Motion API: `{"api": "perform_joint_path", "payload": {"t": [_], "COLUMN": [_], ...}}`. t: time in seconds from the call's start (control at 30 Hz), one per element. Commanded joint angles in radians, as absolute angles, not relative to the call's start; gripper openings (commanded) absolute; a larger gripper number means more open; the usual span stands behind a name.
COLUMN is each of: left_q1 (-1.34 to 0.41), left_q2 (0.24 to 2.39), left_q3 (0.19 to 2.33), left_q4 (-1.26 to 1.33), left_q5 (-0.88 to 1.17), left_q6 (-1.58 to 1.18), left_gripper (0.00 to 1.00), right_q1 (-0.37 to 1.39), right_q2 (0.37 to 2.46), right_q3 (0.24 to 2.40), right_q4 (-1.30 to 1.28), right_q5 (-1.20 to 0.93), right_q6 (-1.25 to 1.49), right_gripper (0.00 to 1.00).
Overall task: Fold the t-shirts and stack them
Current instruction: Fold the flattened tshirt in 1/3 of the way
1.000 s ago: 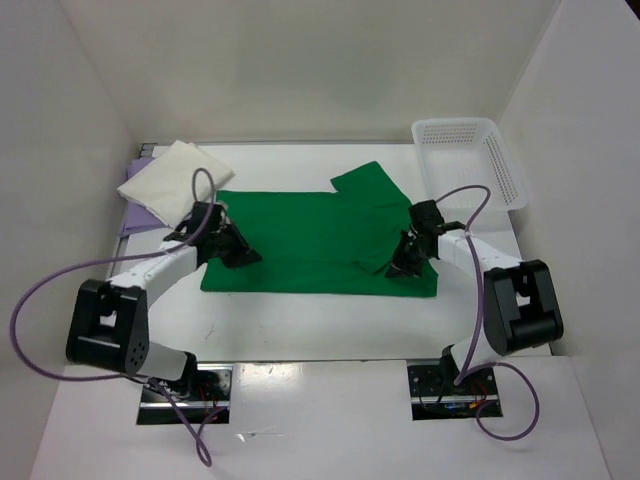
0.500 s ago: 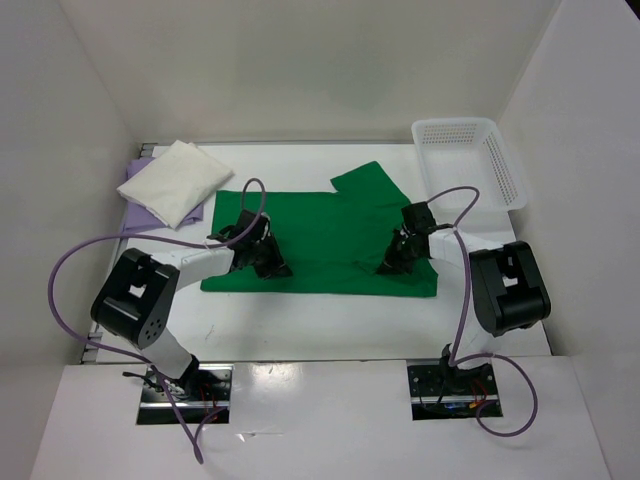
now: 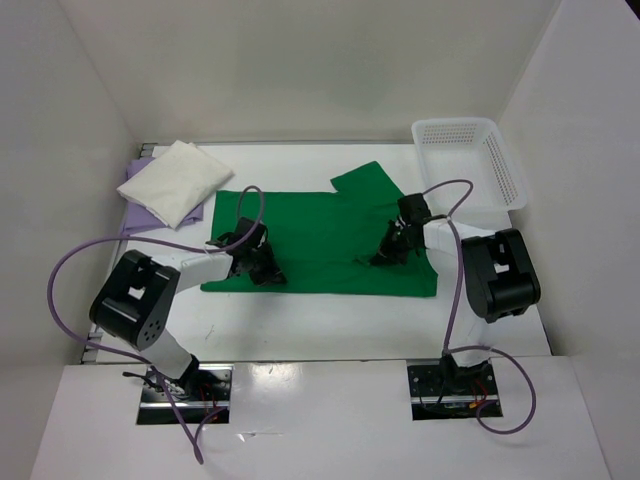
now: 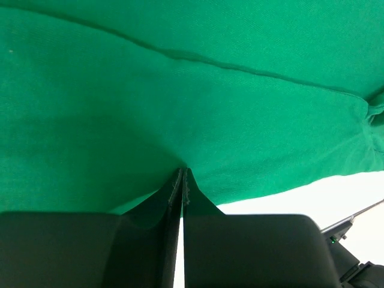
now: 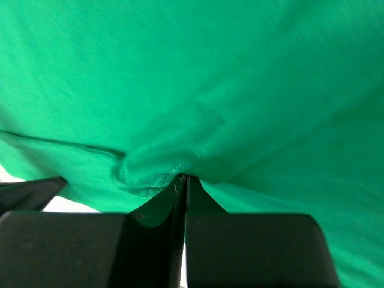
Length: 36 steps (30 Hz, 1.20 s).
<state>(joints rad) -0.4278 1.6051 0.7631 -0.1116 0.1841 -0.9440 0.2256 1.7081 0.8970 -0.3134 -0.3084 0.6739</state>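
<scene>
The green t-shirt [image 3: 320, 235] lies spread flat across the middle of the table and fills both wrist views [image 4: 192, 90] [image 5: 240, 78]. My left gripper [image 3: 262, 268] [image 4: 182, 171] is shut. Its tips press on the cloth near the shirt's near-left part, and no cloth shows between them. My right gripper [image 3: 385, 255] [image 5: 183, 177] is shut too, on the shirt's right part, with a small pucker of hemmed cloth [image 5: 147, 171] gathered at its tips. The cream white t-shirt [image 3: 175, 182] lies folded at the far left on the lavender t-shirt [image 3: 133, 192], of which only an edge shows.
A white mesh basket [image 3: 505, 170] stands at the far right corner. White walls close in the table on three sides. Both arms' cables [image 3: 70, 290] loop out beside them. Bare table [image 3: 320, 320] runs along the near side of the green shirt.
Both grippers have slid inward over the green shirt, the left one rightward and the right one leftward. The shirt's outline has stayed the same.
</scene>
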Motion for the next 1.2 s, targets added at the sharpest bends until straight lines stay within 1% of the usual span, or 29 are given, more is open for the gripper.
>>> {"api": "perform_joint_path", "payload": {"t": [0.0,0.17,0.27,0.43,0.5,0.6,0.67,0.77,0.8,0.93,1.1,1.17], "left_q1": [-0.422,-0.411,-0.411,-0.411,-0.411,-0.411,-0.411,-0.411,-0.411,-0.411,-0.373,-0.359], "left_q2": [1.565,1.528,1.502,1.482,1.482,1.519,1.552,1.562,1.562,1.604,1.626,1.591], "left_q3": [0.738,0.738,0.797,0.842,0.842,0.861,0.873,0.873,0.883,0.884,0.738,0.694], "left_q4": [-0.117,-0.136,-0.193,-0.216,-0.230,-0.270,-0.270,-0.249,-0.249,-0.268,-0.255,-0.255], "left_q5": [0.149,0.138,0.100,0.091,0.091,0.066,0.103,0.124,0.124,0.101,0.202,0.213], "left_q6": [-0.925,-0.936,-0.916,-0.876,-0.853,-0.810,-0.798,-0.798,-0.798,-0.798,-0.822,-0.845], "left_gripper": [0.07,0.07,0.09,0.09,0.09,0.09,0.09,0.09,0.09,0.09,0.09,0.09], "right_q1": [0.235,0.235,0.235,0.244,0.256,0.282,0.333,0.406,0.454,0.515,0.581,0.597], "right_q2": [1.752,1.853,1.852,1.755,1.678,1.608,1.608,1.627,1.637,1.715,1.796,1.815], "right_q3": [1.014,1.159,1.236,1.195,1.120,1.014,0.973,0.985,0.985,1.012,1.034,1.023], "right_q4": [-0.238,-0.238,-0.259,-0.314,-0.325,-0.325,-0.325,-0.325,-0.325,-0.284,-0.273,-0.273], "right_q5": [-0.351,-0.400,-0.410,-0.373,-0.336,-0.336,-0.359,-0.358,-0.348,-0.339,-0.304,-0.295], "right_q6": [0.692,0.701,0.712,0.683,0.672,0.684,0.693,0.693,0.693,0.718,0.730,0.730], "right_gripper": [0.00,0.00,0.00,0.00,0.01,0.02,0.00,0.00,0.00,0.00,0.00,0.00]}}
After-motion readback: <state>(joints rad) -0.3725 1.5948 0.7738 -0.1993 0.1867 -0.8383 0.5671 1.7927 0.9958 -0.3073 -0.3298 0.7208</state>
